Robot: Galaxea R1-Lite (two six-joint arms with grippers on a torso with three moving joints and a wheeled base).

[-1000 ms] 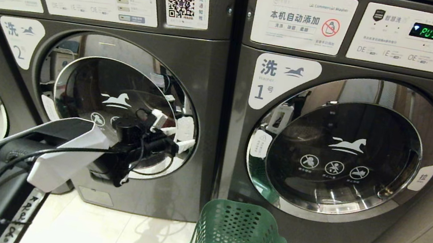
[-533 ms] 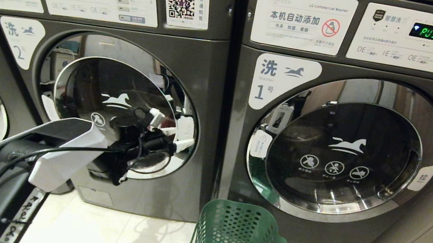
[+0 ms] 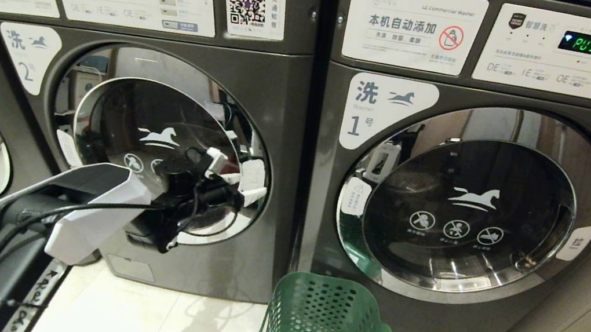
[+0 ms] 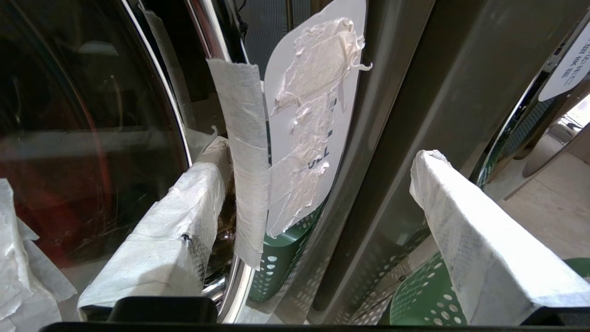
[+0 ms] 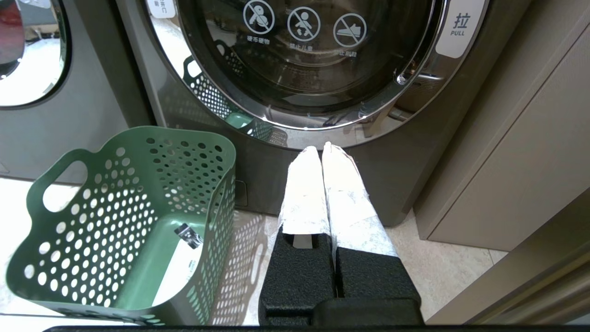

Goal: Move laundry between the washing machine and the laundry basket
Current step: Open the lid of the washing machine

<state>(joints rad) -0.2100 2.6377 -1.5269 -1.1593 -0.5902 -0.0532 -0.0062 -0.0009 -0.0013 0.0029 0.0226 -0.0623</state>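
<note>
While its door is shut:
Washer 2 (image 3: 277, 128): leftmost of the two full machines, reddish laundry (image 4: 55, 184) dimly seen behind the glass.
Left hand (image 3: 235, 177): fingers spread wide at the door's right rim, by the taped pull tab (image 4: 313, 138), holding nothing.
Basket (image 3: 327, 326): on the floor (image 3: 161, 321) before washer 1 (image 3: 483, 323), no clothes inside.
Right hand (image 5: 321, 152): closed, empty, low beside the basket.

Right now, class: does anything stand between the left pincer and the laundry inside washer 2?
Yes. The closed glass door of the washing machine bars the way. The open left pincer sits at the door's right rim by the taped pull label; red shows dimly behind the glass.
</note>
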